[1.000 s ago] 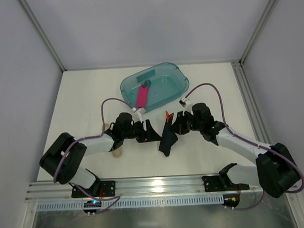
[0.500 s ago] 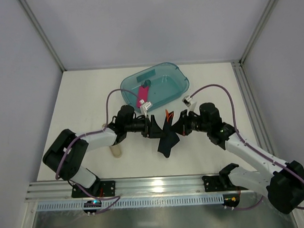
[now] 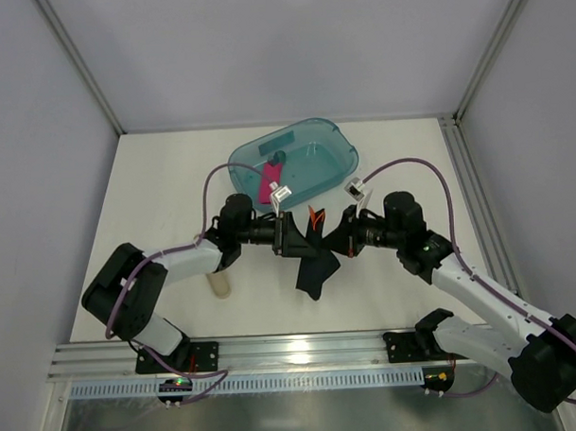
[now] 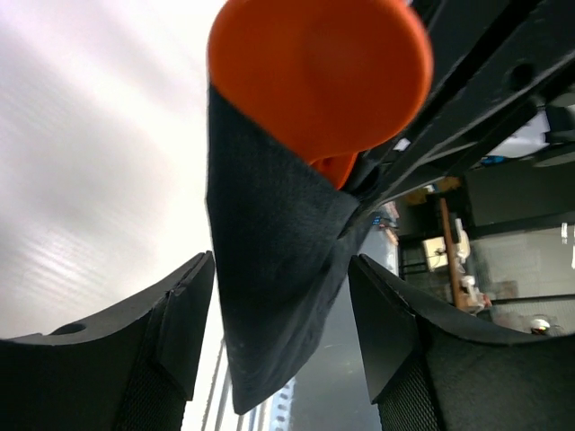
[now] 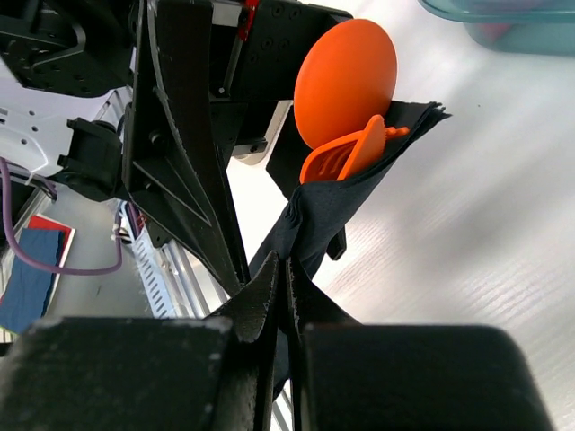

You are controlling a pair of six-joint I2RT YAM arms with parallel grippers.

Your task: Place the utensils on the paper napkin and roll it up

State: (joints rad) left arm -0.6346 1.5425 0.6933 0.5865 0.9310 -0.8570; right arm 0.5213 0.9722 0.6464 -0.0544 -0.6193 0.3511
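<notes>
The black paper napkin (image 3: 314,264) hangs folded above the table's middle, with orange utensils (image 3: 314,215) sticking out of its top. My right gripper (image 3: 334,240) is shut on the napkin (image 5: 337,211) and holds it up; an orange spoon bowl (image 5: 346,81) and a second orange piece (image 5: 352,157) sit in its fold. My left gripper (image 3: 295,240) is open, its jaws on either side of the hanging napkin (image 4: 274,260), not pinching it. The orange spoon bowl (image 4: 319,72) fills the top of the left wrist view.
A teal translucent tub (image 3: 294,162) stands behind the grippers with a pink flat bar (image 3: 269,181) in it. A pale beige tube (image 3: 218,283) lies on the table under the left arm. A metal rail (image 3: 274,353) runs along the near edge.
My left gripper has moved right, up to the napkin, and now straddles it. My right arm has moved up, still holding the napkin bundle.
</notes>
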